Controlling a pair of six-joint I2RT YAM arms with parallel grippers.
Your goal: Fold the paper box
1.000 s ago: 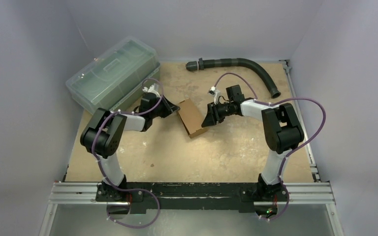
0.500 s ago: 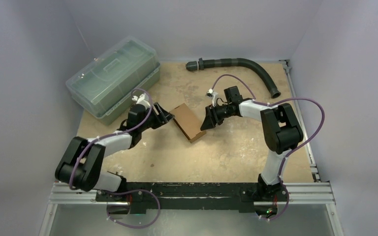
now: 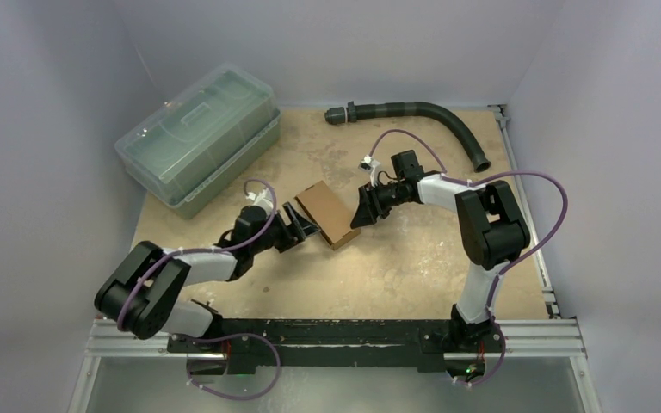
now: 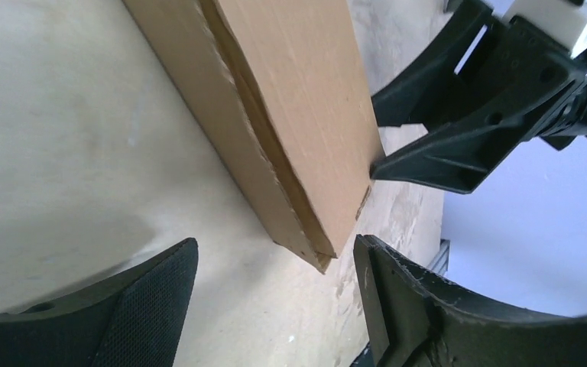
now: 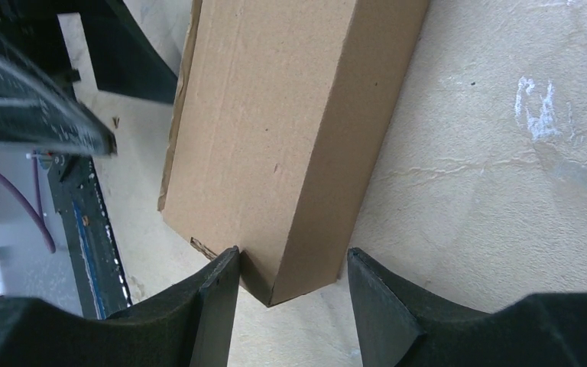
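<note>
Plywood table [image 3: 396, 275]: worn and scuffed, with pale patches. Clear greenish lidded plastic bin [image 3: 196, 138]: at the table's 10 o'clock, lid on, set askew and well apart from the work. Black corrugated hose [image 3: 422, 110]: along the far edge at 1 o'clock, curving down toward 2 o'clock. Left arm [image 3: 189, 262]: stretched low across the table toward 2 o'clock from its base. Right arm [image 3: 482, 219]: elbow raised, forearm running toward 9 o'clock. Paper box [image 3: 325, 212]: lies flat just beyond the table's centre as a closed, shallow brown carton, its long axis running from 11 to 5 o'clock. The left wrist view shows a narrow gap in the seam along one long side. Left gripper [image 3: 308, 225]: at the box's 8 o'clock, jaws spread wide. Its fingers [image 4: 149, 298] stand either side of a box corner, clear of the cardboard and gripping nothing. Right gripper [image 3: 357, 217]: at the box's 3 o'clock, jaws parted and straddling a corner. One of its fingers [image 5: 214, 298] sits against the top edge, the other stands just off the side wall, so there is no clamp.
</note>
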